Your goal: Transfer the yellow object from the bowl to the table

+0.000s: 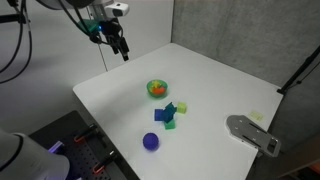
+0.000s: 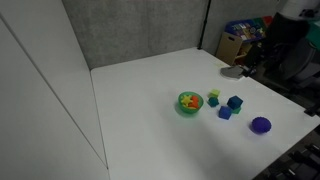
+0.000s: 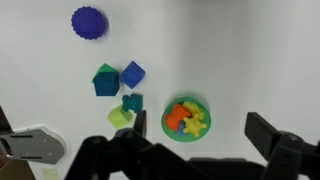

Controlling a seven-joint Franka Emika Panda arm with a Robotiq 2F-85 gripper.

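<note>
Pincer [image 3: 198,122] spread, yellow obj [image 3: 192,126] in bowl [image 3: 206,106], apart

White arm [image 1: 100,12], black end effector [image 1: 121,50], blocky dark fingers [image 3: 262,132]

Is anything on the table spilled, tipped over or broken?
Nothing stands out. The bowl sits upright on the table with the yellow object and an orange piece inside; the blocks and the purple ball lie loose nearby.

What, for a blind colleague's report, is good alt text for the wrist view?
A green bowl holding a yellow object and an orange piece sits on the white table, framed by open fingers; blocks and a purple ball lie nearby.
</note>
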